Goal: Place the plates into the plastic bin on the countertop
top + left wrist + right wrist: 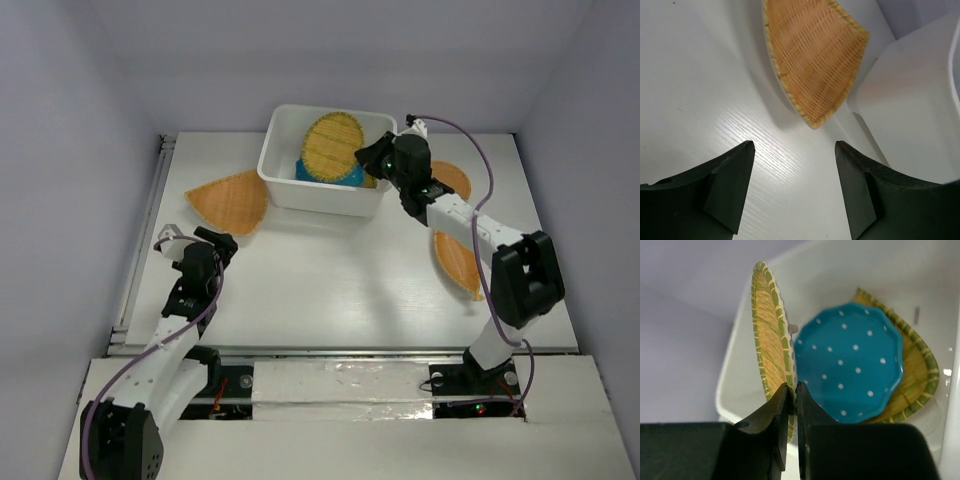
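Note:
The white plastic bin (268,160) stands at the back of the countertop (330,270). Inside it lie a teal dotted plate (850,360) and, under that, a leaf-shaped wicker plate (920,365). My right gripper (792,387) is shut on the rim of an oval wicker plate (770,335), holding it tilted above the bin (732,385). A fan-shaped wicker plate (232,200) lies on the counter left of the bin. My left gripper (215,245) hovers just short of the fan plate (812,60), open, with nothing between its fingers.
Two more wicker plates lie on the right: one (455,180) behind the right arm, partly hidden, and one (460,262) nearer the front. A metal rail (140,250) runs along the counter's left edge. The bin's outer wall (910,100) rises just right of the fan plate.

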`<state>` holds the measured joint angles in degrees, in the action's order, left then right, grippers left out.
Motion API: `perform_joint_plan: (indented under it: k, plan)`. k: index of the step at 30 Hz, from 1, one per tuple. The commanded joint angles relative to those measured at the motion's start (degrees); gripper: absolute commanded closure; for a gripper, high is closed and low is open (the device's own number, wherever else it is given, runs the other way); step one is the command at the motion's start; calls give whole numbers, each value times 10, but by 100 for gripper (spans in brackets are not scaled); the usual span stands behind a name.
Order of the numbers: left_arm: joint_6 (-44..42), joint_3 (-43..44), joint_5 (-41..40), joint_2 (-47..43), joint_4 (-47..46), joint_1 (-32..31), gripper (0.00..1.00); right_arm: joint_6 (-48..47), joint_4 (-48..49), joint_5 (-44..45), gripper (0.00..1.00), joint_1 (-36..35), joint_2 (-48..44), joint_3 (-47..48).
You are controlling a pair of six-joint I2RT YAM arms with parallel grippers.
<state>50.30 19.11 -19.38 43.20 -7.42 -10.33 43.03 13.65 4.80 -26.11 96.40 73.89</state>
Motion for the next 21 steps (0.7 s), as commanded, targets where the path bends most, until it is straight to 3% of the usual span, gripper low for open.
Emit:
perform_joint_plan:
  k: [1,6,8,9,10,12,13,15,21]
  plan:
    - [18,-12,-16,27,-75,12,37,-8,-1,-25,100,12,24,39]
    - [29,-23,27,91,-135,62,37,-13,-31,-44,99,19,63,78]
    - [35,-28,86,119,-157,84,37,-14,-43,-44,90,19,76,85]
    - [37,-28,93,127,-173,90,37,-14,-43,-44,84,19,76,83]
    - [35,-27,90,134,-177,90,36,-15,-43,-44,64,19,76,80]
    - [32,-23,90,159,-189,96,36,-20,-44,-40,45,19,67,72]
    - [28,-18,94,168,-193,96,36,-24,-45,-37,29,19,63,71]
    - [27,-14,95,195,-203,102,35,-36,-49,-28,15,19,44,67]
    - [24,11,109,273,-254,107,34,-58,-18,-17,13,19,-55,4]
